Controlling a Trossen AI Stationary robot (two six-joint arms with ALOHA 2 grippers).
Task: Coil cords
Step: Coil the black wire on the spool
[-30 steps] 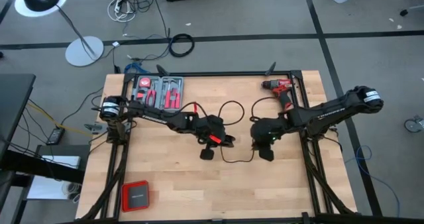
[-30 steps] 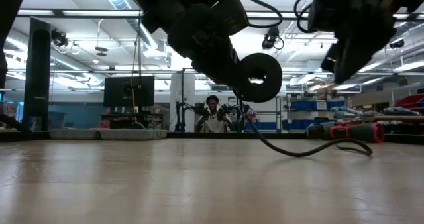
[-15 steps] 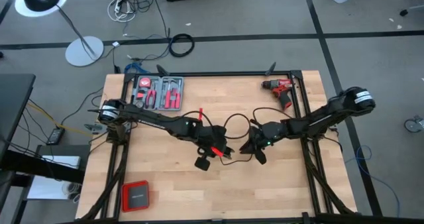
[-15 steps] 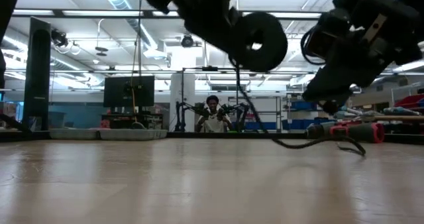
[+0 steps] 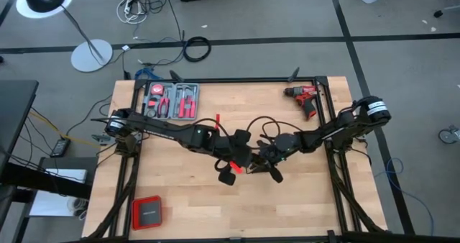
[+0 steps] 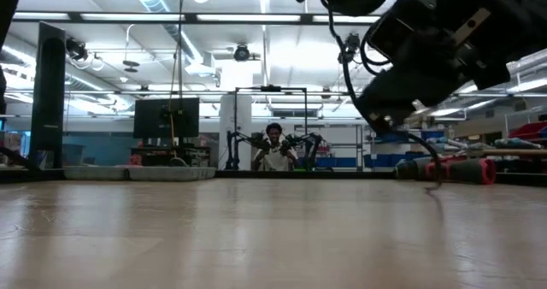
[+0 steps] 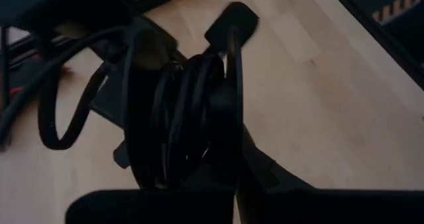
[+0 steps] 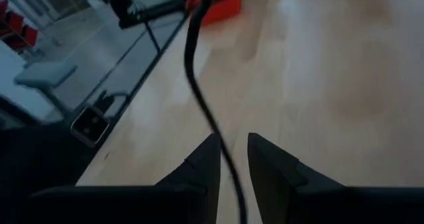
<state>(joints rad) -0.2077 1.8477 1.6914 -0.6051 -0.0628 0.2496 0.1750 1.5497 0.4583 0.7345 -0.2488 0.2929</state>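
The thin black cord (image 5: 260, 122) hangs in loops between my two grippers near the middle of the table. My left gripper (image 5: 241, 164) is shut on a bundle of its coils (image 7: 179, 111), raised above the table, and a plug end (image 7: 232, 22) sticks out past the bundle. Just to its right, my right gripper (image 5: 268, 167) is low and stands open. A free stretch of the cord (image 8: 195, 65) runs through the narrow gap between its fingers (image 8: 232, 141). In the low view the cord (image 6: 427, 156) drops to the tabletop. My left gripper is shut on several strands of the coiled cord (image 7: 199, 151) bundled together. The loops stand up beyond the fingers, clear of the table. The exact place of contact is dark and hidden by the coils. My right gripper has the cord between its fingers; I cannot tell whether they touch it.
A red drill (image 5: 305, 99) lies at the far right of the table and an open tool case (image 5: 171, 99) at the far left. A red-and-black box (image 5: 147, 212) sits near the front left corner. A person (image 6: 273, 148) sits beyond the far edge.
My left gripper has risen with the coil and drifted slightly toward the right gripper. My right gripper has sunk, tipped, and moved toward the table's left, closing in on the left gripper. The cord's slack stretch, which lay on the table, has been drawn up between them.
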